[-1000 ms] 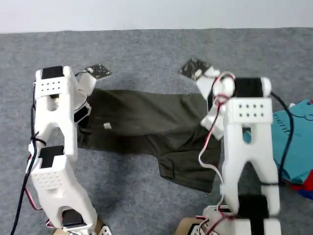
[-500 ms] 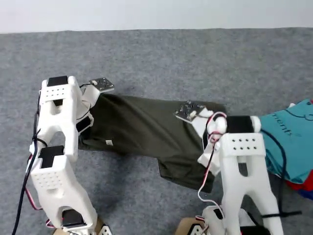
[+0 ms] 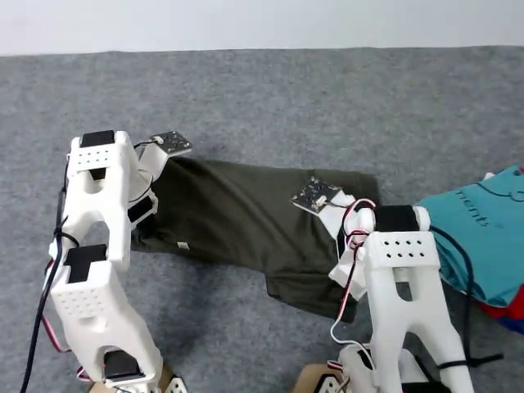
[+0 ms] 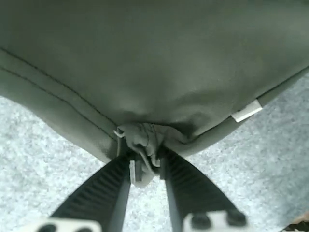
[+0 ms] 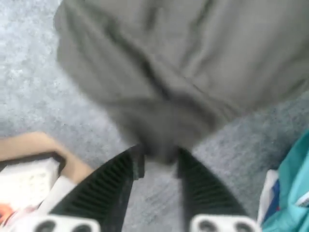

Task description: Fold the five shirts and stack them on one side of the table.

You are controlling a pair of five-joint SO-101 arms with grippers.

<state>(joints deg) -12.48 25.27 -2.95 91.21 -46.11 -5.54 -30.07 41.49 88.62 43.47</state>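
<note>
I'm on both arms now, and each is letting go of the olive-green shirt (image 3: 246, 217). It lies across the middle of the grey felt table cover (image 3: 286, 98), stretched between the two arms, rumpled and not flat.

Left claw (image 4: 145, 162): the wrist camera shows both black fingers opening around a bunched bit of the shirt's hem, cloth puckered up between them. That's a loosening hold. A small white tag (image 4: 246, 110) sticks out from the hem a little way along from the fingers.

Right claw (image 5: 159, 157): the picture is blurred here, but a thick fold of the same shirt drops between the two fingers and they are opening. I call that letting go too.

From the high camera, the left arm sits over the shirt's left end and the right arm over its right end. One flap of the shirt runs toward the front of the table, just beside the right arm.

At the right edge lies a teal shirt (image 3: 483, 237), resting on some red cloth (image 3: 512, 315), close to the right arm but apart from the olive one.
</note>
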